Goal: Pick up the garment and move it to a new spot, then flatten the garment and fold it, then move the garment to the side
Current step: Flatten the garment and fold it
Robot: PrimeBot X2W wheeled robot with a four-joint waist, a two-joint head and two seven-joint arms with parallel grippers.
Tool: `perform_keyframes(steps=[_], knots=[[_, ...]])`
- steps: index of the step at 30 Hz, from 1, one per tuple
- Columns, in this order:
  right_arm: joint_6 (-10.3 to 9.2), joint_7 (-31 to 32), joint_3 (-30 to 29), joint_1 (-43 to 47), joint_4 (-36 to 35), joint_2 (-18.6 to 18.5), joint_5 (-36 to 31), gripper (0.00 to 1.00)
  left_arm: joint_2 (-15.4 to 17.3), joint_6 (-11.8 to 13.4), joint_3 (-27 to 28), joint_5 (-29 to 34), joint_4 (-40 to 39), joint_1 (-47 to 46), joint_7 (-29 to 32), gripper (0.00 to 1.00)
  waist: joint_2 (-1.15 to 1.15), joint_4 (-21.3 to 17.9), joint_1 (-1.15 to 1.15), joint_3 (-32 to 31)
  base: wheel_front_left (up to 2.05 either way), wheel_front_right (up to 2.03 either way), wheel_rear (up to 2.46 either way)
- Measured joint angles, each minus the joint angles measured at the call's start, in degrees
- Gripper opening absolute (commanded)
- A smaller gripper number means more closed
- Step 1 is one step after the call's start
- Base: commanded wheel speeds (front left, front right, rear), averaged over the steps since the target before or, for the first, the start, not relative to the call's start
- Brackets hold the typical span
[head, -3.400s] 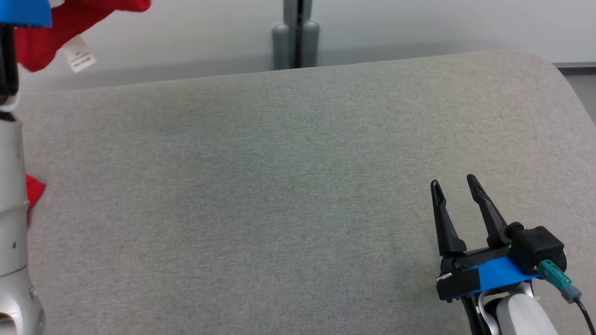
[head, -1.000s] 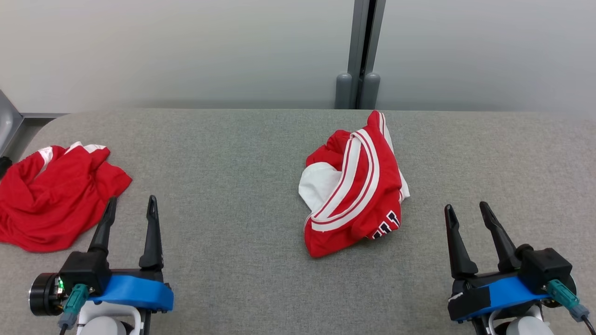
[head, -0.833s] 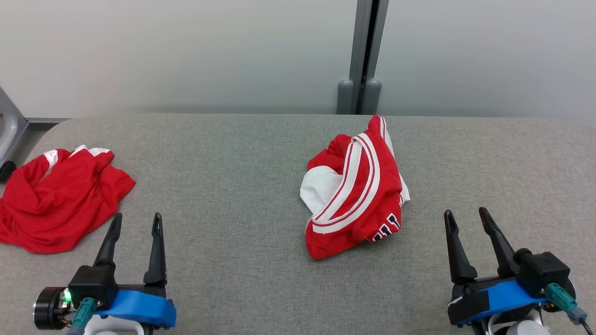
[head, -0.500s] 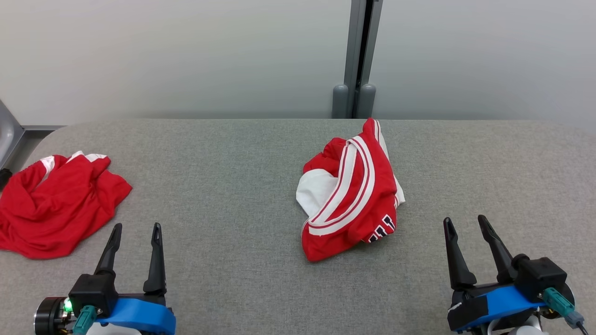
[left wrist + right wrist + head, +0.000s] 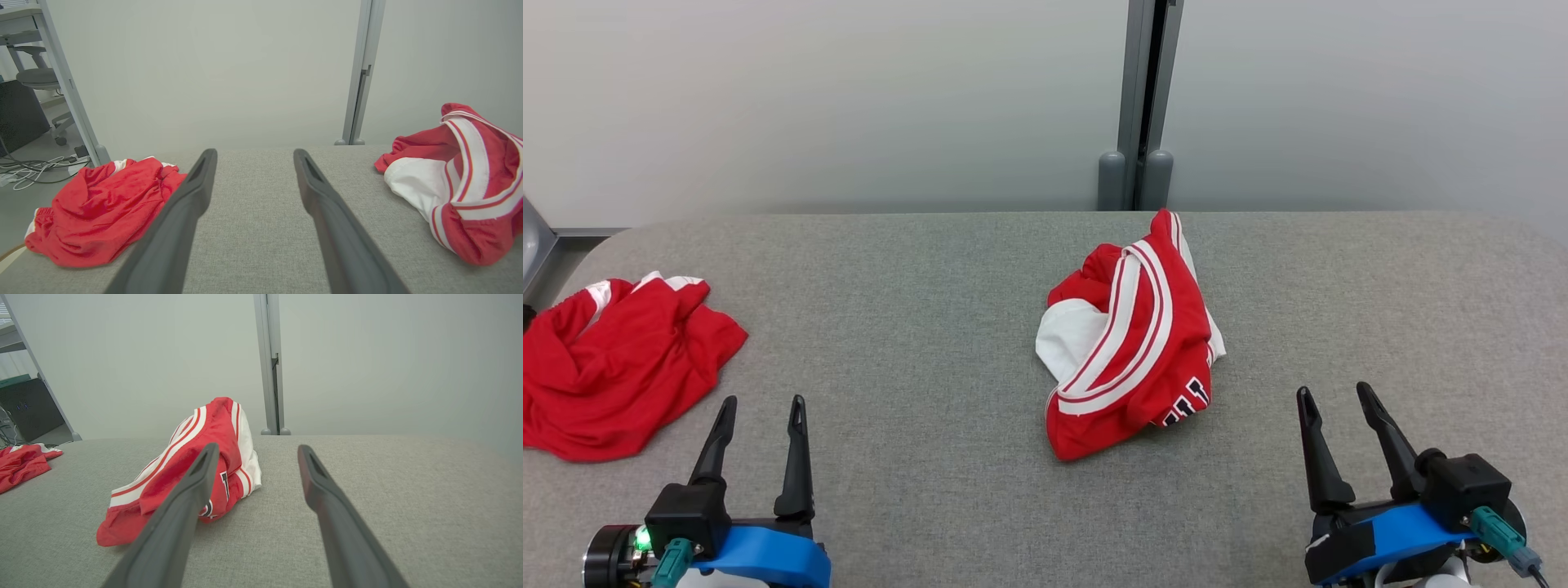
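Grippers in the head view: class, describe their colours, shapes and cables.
Both have two long, dark, tapering fingers on black bases with blue bands. The left gripper shows a green light and a teal plug; the right gripper has black tape on its blue band and a teal plug with a dark cable.

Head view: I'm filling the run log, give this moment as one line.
left hand open, empty | right hand open, empty | striped garment crumpled, centre | plain red garment crumpled, far left
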Motion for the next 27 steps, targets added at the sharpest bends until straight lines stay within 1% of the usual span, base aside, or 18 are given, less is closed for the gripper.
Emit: perform_keyframes(steps=[27], knots=[[0.0,0.0,0.5,0.1,0.7,0.0,0.2,1.0,-1.1,-1.1,1.5,1.5,0.7,0.1,0.0,1.0,0.0,0.2,0.0,-0.9,0.0,0.0,0.0]])
